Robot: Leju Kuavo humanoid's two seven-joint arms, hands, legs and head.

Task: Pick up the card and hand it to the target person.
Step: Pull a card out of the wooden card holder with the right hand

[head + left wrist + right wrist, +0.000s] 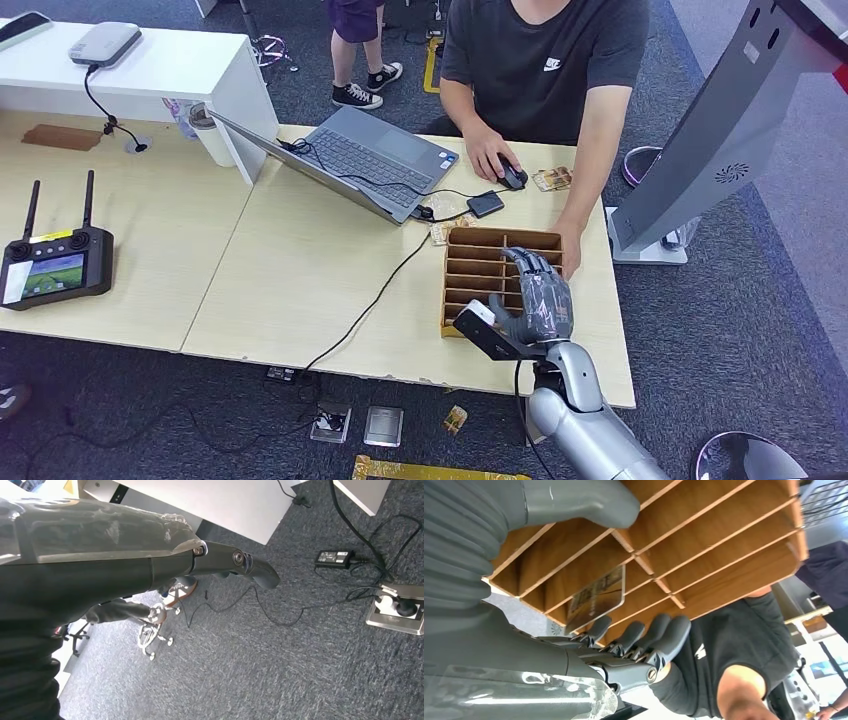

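Observation:
A card (596, 597) stands upright in one slot of the wooden slotted box (478, 240) near the table's right end. My right hand (540, 295) reaches over the box from the near side. In the right wrist view its fingers (644, 635) lie just by the card's edge, while the thumb (574, 500) stays well away across the dividers (724, 535), so nothing is pinched. The person in a black T-shirt (545, 60) sits behind the table, one hand on a mouse (512, 176), the other beside the box (572, 240). My left hand (235, 562) hangs over the carpet, holding nothing.
An open laptop (370, 160) with cables lies left of the box. A few loose cards (552, 179) lie by the mouse. A remote controller (55, 265) sits on the left table, and a grey stand (720, 130) rises to the right. Another person's legs (360, 60) are behind.

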